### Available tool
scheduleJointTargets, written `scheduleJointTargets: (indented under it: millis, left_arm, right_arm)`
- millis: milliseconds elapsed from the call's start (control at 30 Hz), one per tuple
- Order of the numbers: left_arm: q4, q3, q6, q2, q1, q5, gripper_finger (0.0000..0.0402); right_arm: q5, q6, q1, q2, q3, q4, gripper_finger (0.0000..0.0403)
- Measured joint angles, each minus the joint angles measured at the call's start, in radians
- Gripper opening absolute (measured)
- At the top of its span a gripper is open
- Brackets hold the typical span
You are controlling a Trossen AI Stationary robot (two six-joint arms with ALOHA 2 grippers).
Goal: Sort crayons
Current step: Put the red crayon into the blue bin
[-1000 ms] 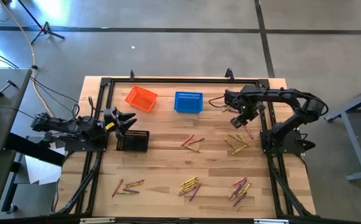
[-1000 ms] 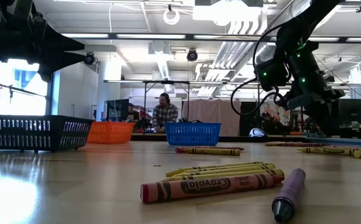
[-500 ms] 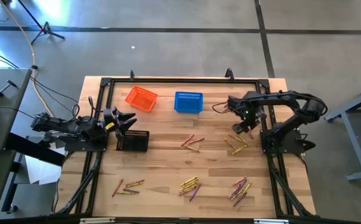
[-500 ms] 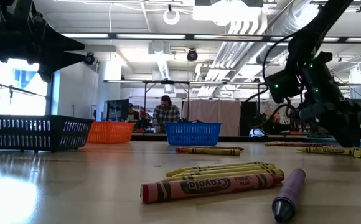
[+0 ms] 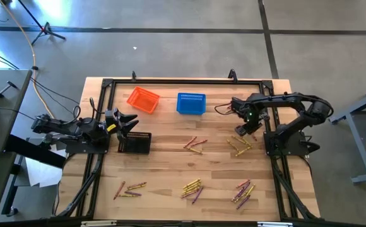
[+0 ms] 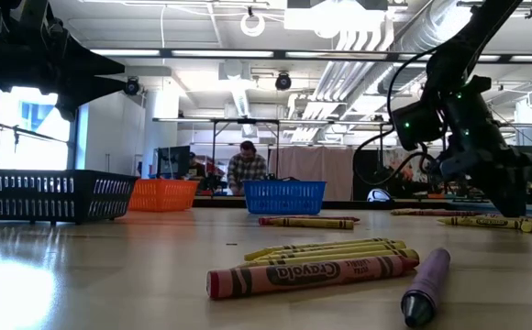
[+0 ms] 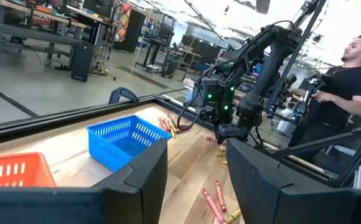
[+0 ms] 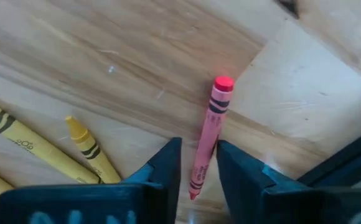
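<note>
Since the earlier frame, the right pincer had come down from above the surface to a red crayon and its two fingers had narrowed around it. In the right wrist view the crayon lay between the fingers, close to both, but whether they already pressed it I could not tell. It rested on the wood at the right side, just beside a group of yellow crayons.

Outward from there, more crayons lay in small heaps: one in the middle, one near the front centre, one at the front right and one at the front left. A blue basket and an orange basket stood at the far edge, and a black basket stood at the left.

The left pincer waited with fingers apart over the black basket. A person in a black shirt stood behind the surface in the left wrist view.

In my judgement the step was to grasp this one red crayon. To do it well, the fingers should close across the middle of the stick, squarely and gently, so that it does not roll or turn, and the nearby yellow crayon should not be caught. A straight lift before any sideways travel would be safest.
</note>
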Motion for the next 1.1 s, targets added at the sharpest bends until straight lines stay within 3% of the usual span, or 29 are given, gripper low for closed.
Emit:
scheduleJointTargets:
  millis: [267,600,900,1000,1100]
  left_arm:
    - [0.000,0.000,0.000,0.000,0.000,0.000,0.0155]
    - [0.000,0.000,0.000,0.000,0.000,0.000,0.0155]
    - [0.000,0.000,0.000,0.000,0.000,0.001,0.0155]
    - [0.000,0.000,0.000,0.000,0.000,0.001,0.0155]
    - [0.000,0.000,0.000,0.000,0.000,0.001,0.0155]
  right_arm:
    - [-0.030,0.000,-0.001,0.000,0.001,0.007,0.0009]
    - [-0.030,-0.018,-0.001,0.002,0.026,-0.009,0.0017]
    - [-0.013,-0.044,-0.001,-0.073,0.157,0.024,0.0013]
    - [-0.016,-0.044,0.002,-0.116,0.210,0.087,0.0012]
    - [-0.019,-0.045,0.012,-0.151,0.245,0.290,0.0012]
